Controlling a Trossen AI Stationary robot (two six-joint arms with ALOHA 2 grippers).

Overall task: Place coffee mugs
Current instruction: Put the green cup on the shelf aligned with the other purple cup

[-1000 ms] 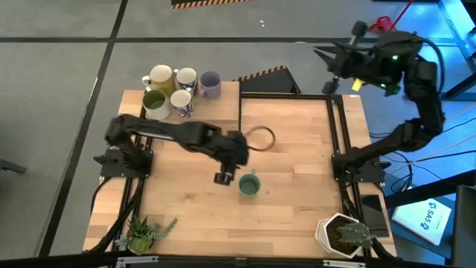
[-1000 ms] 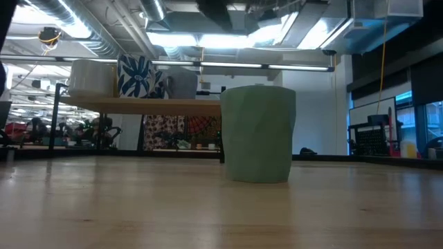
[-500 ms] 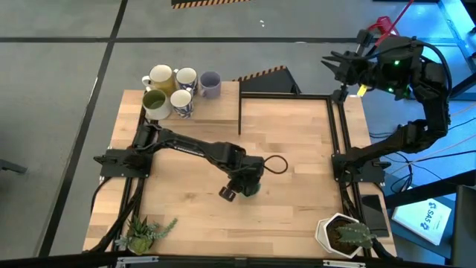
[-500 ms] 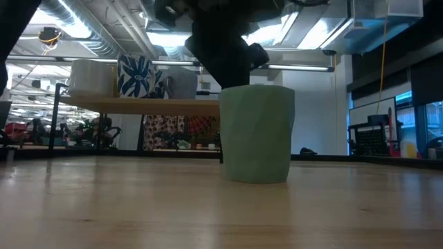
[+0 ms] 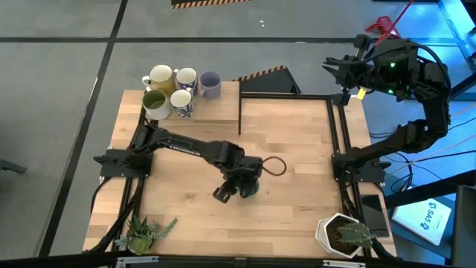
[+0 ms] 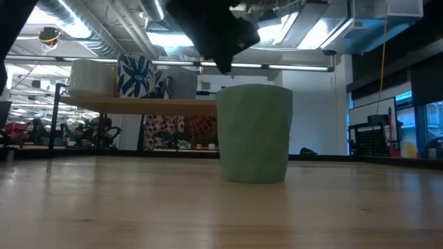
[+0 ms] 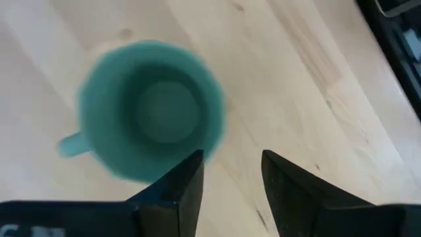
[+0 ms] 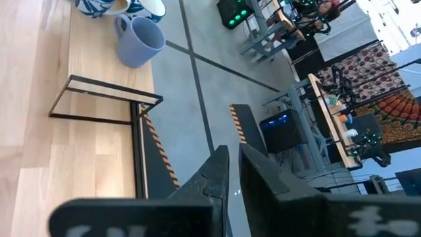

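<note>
Step in hand, judged: pickup of sage green mug (image 5: 251, 186), upright near middle of tabletop (image 5: 297, 134); five other mugs (image 5: 175, 91) clustered at far left corner. Left end effector (image 5: 236, 187) hovered over it, fingers parted, nothing held, mug rim just beside one fingertip (image 7: 187, 174). Next move likely called for lowering, straddling wall, clenching. Right end effector (image 5: 338, 71) parked raised beyond far right corner, clenched, empty.

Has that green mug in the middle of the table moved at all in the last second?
Yes, a little. In the low view the sage green mug has slid slightly left against the shelf behind it, with the left gripper over it.
</note>
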